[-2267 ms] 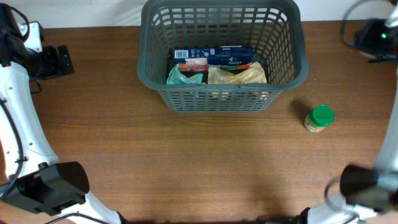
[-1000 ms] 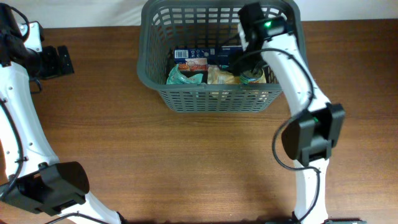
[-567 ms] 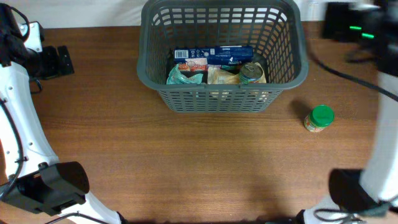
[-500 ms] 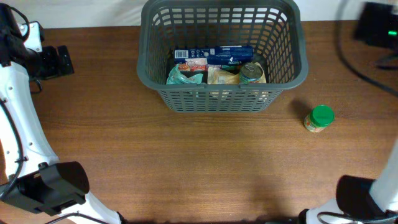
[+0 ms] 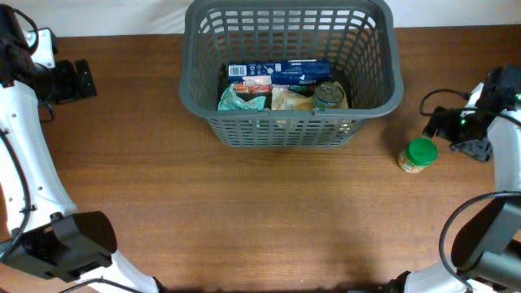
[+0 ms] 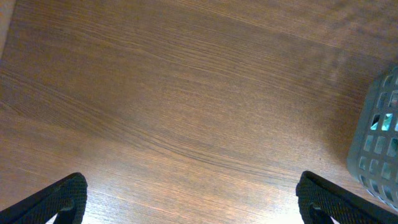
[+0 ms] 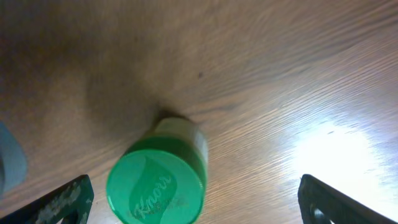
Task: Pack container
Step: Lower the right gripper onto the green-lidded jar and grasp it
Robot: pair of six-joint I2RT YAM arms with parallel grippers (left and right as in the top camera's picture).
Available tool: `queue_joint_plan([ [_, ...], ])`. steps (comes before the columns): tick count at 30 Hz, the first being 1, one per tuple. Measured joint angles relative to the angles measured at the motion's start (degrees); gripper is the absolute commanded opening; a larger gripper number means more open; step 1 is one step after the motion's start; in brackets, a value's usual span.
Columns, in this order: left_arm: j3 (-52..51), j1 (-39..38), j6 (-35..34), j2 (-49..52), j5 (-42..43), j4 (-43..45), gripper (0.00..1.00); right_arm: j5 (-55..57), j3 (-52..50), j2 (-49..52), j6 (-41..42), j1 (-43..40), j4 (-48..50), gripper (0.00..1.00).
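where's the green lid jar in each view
Overhead: green-lidded jar stands on the table, right of the basket.
Left wrist: not in it; only the basket's corner at the right edge.
Right wrist: jar at the bottom, left of centre, lid toward the camera.
Shared landmark: the wooden table.

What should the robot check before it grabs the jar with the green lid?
1. Right hand open: ok.
2. Jar standing upright on the table, green lid on: ok.
3. Jar lined up between the right hand's fingers: ok, though it sits toward one side.
4. Right hand low enough to close around the jar: cannot tell.
5. Free room in the basket: ok, there is room above the items.
6. Left hand out of the way: ok, open over bare table beside the basket.
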Motion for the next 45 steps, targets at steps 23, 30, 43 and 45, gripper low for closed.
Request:
queue_joint_plan([
  [23, 0.0, 0.0, 0.0, 0.0, 0.02, 0.02, 0.99, -2.64, -12.63, 0.61, 6.69, 3.15, 14.86, 0.92],
  [30, 0.0, 0.0, 0.0, 0.0, 0.02, 0.02, 0.99, -1.16, -13.33, 4.17, 8.7, 3.39, 14.51, 0.92],
  [43, 0.0, 0.0, -0.02, 0.0, 0.02, 0.02, 0.99, -0.74, -13.33, 4.17, 8.94, 3.39, 14.51, 0.76],
  [45, 0.0, 0.0, 0.0, 0.0, 0.0, 0.02, 0.99, -0.76, -13.33, 4.17, 8.96, 3.39, 14.51, 0.66],
])
